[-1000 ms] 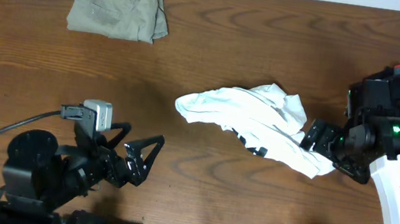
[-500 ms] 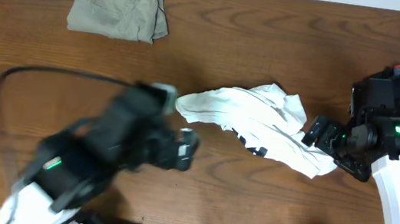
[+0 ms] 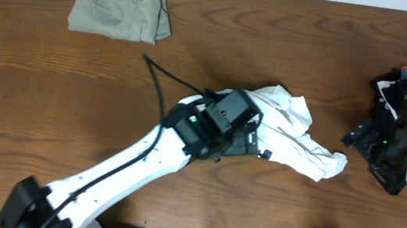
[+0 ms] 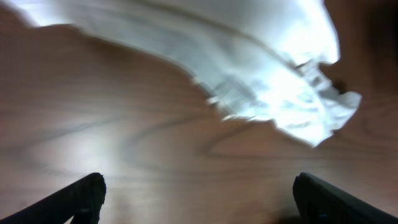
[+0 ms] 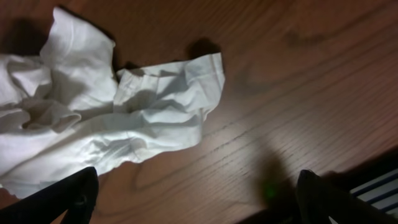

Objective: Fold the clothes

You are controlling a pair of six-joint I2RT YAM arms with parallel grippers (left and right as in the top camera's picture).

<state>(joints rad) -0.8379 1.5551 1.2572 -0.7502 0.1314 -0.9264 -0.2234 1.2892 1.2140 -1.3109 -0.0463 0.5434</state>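
- The left jaws stand wide apart and hold nothing, their fingertips [image 4: 84,193] over bare counter [image 4: 155,143]
- The white T-shirt [image 3: 299,138] lies crumpled just ahead of the left jaws, not touched by them
- The right jaws are also spread fully and empty; in the right wrist view the shirt's nearest end lies ahead and leftward, apart from them
- The khaki trousers [image 3: 119,15] lie folded well beyond the left jaws, near the counter's far edge

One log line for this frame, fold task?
left gripper open over white T-shirt | right gripper open, off its right end | white T-shirt crumpled, unfolded | khaki trousers far left, untouched
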